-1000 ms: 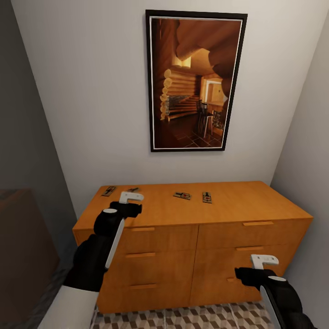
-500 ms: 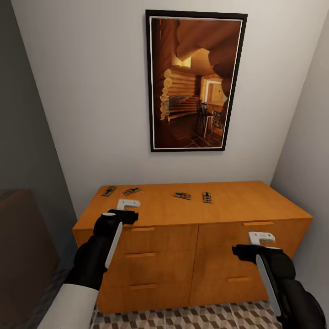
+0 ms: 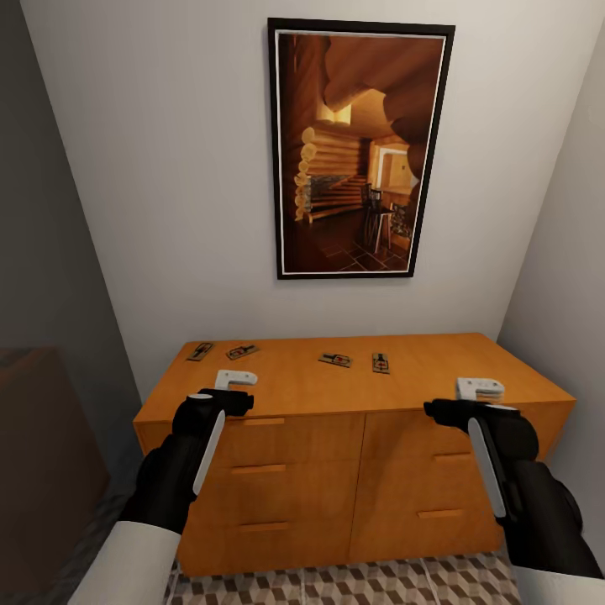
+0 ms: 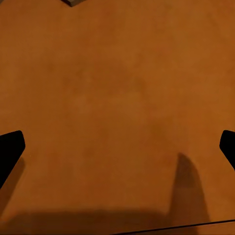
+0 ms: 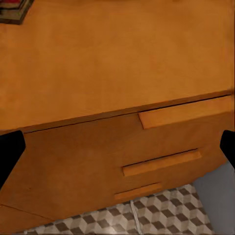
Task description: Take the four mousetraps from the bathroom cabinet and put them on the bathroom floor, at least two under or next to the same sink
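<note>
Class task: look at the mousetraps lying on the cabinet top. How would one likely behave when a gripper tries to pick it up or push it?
Each mousetrap is a small flat slab, so it probably stays stiff and light, and will not roll or tip. Lying flush on the smooth cabinet top, it may slide when pushed. Its low profile likely leaves the fingers little edge to grip.

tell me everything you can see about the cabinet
The cabinet is a wide, low chest that looks like orange-brown wood, with a flat top and six drawer fronts in two columns, each with a slim handle. All drawers look closed. It stands on the cube-patterned tiled floor against the white wall, below a framed picture. Four mousetraps lie flat on its top near the back edge, two toward the left corner and two nearer the middle. Both grippers hover at its front edge.
</note>
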Tool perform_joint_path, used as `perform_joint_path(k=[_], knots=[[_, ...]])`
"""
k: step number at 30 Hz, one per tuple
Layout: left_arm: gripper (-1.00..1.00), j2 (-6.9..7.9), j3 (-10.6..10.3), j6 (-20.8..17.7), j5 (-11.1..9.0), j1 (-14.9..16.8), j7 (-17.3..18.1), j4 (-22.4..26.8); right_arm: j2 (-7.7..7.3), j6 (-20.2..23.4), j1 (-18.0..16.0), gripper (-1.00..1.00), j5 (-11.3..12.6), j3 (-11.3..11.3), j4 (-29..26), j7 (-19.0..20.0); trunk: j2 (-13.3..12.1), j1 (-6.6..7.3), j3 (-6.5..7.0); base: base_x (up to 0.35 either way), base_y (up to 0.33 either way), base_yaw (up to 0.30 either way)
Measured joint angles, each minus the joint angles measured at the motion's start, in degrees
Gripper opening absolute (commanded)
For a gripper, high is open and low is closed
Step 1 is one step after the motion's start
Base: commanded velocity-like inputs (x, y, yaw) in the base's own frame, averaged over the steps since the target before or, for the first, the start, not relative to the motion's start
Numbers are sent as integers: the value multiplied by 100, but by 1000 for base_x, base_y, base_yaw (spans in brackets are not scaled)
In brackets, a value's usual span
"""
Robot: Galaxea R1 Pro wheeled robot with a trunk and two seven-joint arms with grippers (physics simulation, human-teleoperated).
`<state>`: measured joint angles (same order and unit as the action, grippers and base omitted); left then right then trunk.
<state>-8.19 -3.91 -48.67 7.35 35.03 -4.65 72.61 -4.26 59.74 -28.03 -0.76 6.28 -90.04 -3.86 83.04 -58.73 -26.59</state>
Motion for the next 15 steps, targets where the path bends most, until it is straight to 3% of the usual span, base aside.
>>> perform_joint_path(k=[15], knots=[[100,0,-1,-30,17,0,27,28,3,0,-1222,100,-2,-4,32,-6,0,0,0,0,0,0]])
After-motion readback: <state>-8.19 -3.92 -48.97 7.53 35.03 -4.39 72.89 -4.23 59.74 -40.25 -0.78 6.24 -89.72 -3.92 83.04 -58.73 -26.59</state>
